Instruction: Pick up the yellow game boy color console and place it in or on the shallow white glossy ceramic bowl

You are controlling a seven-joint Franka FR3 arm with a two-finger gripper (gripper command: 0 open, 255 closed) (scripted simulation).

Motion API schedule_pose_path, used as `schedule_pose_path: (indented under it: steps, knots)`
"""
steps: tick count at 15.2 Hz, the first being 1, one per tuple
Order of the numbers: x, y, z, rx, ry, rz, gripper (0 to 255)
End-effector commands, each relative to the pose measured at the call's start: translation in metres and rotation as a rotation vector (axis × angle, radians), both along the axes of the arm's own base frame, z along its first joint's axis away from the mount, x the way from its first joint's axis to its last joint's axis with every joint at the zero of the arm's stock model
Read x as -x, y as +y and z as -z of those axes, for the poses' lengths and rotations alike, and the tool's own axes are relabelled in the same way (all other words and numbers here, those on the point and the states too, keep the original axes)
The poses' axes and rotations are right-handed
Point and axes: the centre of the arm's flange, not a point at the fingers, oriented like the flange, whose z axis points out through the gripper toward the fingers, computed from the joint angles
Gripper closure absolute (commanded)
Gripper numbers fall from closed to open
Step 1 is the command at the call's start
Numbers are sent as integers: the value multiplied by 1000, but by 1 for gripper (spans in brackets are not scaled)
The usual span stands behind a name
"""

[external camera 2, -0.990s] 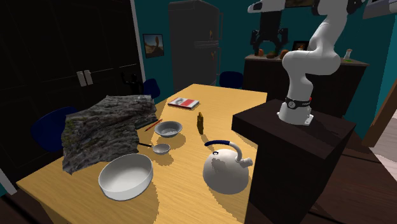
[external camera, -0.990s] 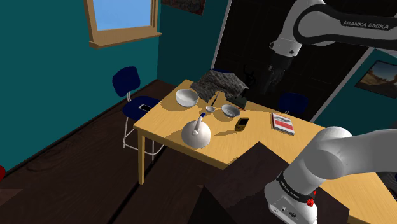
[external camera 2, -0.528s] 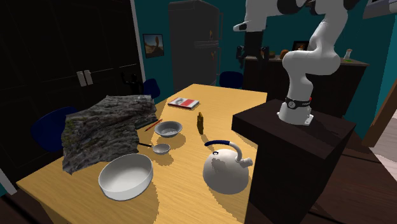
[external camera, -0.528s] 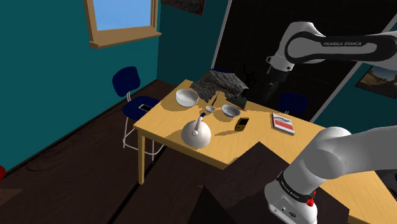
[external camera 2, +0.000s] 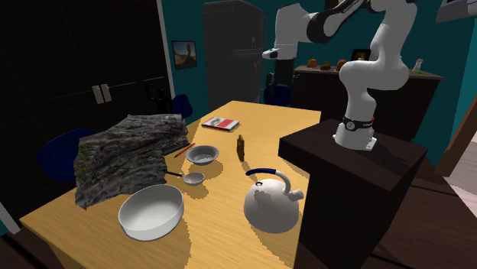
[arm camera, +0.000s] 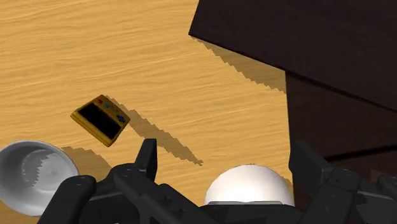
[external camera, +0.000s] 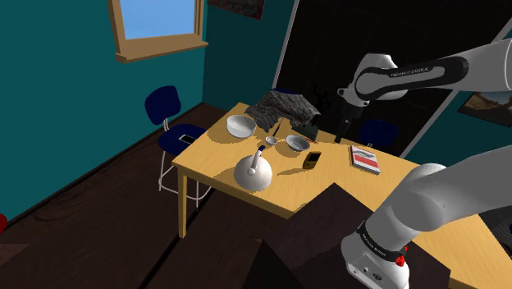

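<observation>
The yellow console [arm camera: 100,119] is found upright on the bench [arm camera: 191,83], well below the released, empty pincer [arm camera: 226,162], with the white bowl [arm camera: 32,172] near it. No step is judged done: approach, grasp and placement are outstanding.

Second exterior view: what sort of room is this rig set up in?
Probably a kitchen or dining room in a house: a wooden table with a kettle on it, what looks like a tall fridge at the back wall, and a blue chair beside the table.
</observation>
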Motion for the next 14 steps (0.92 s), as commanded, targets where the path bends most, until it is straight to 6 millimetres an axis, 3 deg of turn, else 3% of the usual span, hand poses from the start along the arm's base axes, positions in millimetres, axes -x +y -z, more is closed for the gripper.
schedule_pose_path:
  steps: [1,14]
  knots:
    - [-5,-18,17,3,-2,-43,0]
    - [-63,-124,135,14,-11,-305,0]
